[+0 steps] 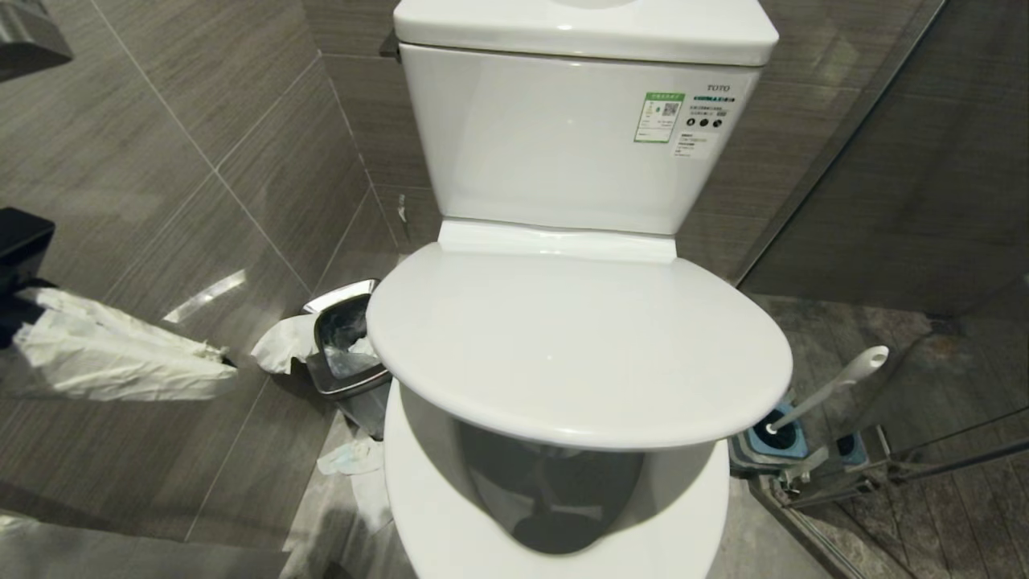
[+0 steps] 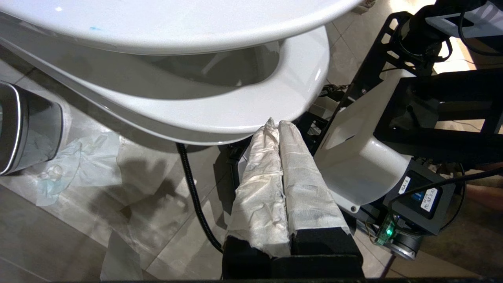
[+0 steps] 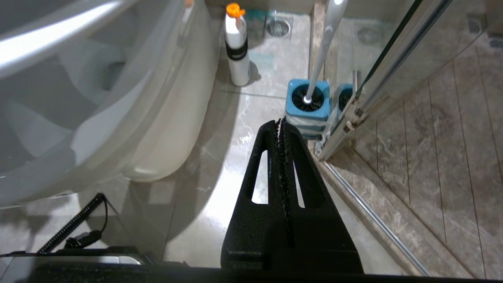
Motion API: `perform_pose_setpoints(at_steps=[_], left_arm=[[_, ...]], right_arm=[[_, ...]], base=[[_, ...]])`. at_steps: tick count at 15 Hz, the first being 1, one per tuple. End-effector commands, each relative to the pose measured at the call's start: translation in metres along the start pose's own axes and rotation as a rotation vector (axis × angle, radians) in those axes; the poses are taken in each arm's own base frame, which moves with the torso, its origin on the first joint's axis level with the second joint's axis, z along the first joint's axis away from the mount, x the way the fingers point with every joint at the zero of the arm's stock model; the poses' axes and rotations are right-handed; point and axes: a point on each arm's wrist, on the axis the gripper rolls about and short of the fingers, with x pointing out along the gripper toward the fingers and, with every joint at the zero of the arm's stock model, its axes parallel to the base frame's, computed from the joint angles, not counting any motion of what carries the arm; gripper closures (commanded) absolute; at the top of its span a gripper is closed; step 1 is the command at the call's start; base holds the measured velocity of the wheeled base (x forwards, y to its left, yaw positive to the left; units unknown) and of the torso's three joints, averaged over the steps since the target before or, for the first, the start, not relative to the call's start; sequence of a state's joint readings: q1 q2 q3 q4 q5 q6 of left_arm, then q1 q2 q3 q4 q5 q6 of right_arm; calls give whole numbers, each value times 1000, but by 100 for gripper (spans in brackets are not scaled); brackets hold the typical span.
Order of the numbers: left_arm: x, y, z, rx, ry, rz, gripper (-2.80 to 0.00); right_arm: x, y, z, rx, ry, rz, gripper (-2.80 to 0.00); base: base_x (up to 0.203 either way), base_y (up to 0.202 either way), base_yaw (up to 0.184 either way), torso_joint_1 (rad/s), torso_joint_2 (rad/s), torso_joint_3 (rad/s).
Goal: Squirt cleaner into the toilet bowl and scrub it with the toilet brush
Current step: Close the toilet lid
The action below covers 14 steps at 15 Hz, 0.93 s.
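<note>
— Grey tiled walls and floor box us in, with a glass shower partition (image 1: 924, 201) on our right. How far along are we?

— Barely started, as we read it. The toilet bowl (image 1: 563, 498) fills the middle of the head view, its lid (image 1: 579, 346) hanging half-raised over the seat, so the basin is only partly exposed. What we see of the inside is in shadow, with no sign of cleaner that we can make out.

— And the cleaner itself?

— A white bottle with an orange cap (image 3: 237, 47) stands on the floor beside the toilet's base, nothing touching it. So the squirt is not done, we judge.

— The brush?

— The toilet brush (image 1: 828, 390) sits in its blue holder (image 3: 307, 103) on the floor at our right, against the glass, handle leaning up. No scrubbing yet, then.

— Our tools?

— The left tool (image 2: 277, 125), its fingers wrapped in white tissue and pressed together with nothing between them, hangs in the air to the left of the toilet, clear of the seat and lid. The right tool (image 3: 281, 122) is closed and empty too, hanging above the floor with the brush holder ahead of it.

— What remains?

— Getting the lid fully up, then squirting, then scrubbing: all of it, we think.
</note>
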<state>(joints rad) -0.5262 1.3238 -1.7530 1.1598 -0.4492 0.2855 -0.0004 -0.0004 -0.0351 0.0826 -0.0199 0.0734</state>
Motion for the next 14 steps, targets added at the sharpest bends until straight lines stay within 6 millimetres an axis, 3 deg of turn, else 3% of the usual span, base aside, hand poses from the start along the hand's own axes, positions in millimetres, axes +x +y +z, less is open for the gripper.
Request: perform_pose_setpoints(at_steps=[1, 8, 14], left_arm=[[-1, -1, -1, 0, 3, -4, 0], [-6, -5, -6, 6, -4, -2, 0], [-1, -4, -10, 43, 21, -8, 0]], right_arm=[[0, 0, 0, 0, 1, 0, 0], [0, 0, 0, 0, 1, 0, 0], [0, 0, 0, 0, 1, 0, 0]], base=[[0, 0, 0, 1, 6, 203], [0, 0, 0, 4, 1, 197], [0, 0, 0, 2, 1, 24]])
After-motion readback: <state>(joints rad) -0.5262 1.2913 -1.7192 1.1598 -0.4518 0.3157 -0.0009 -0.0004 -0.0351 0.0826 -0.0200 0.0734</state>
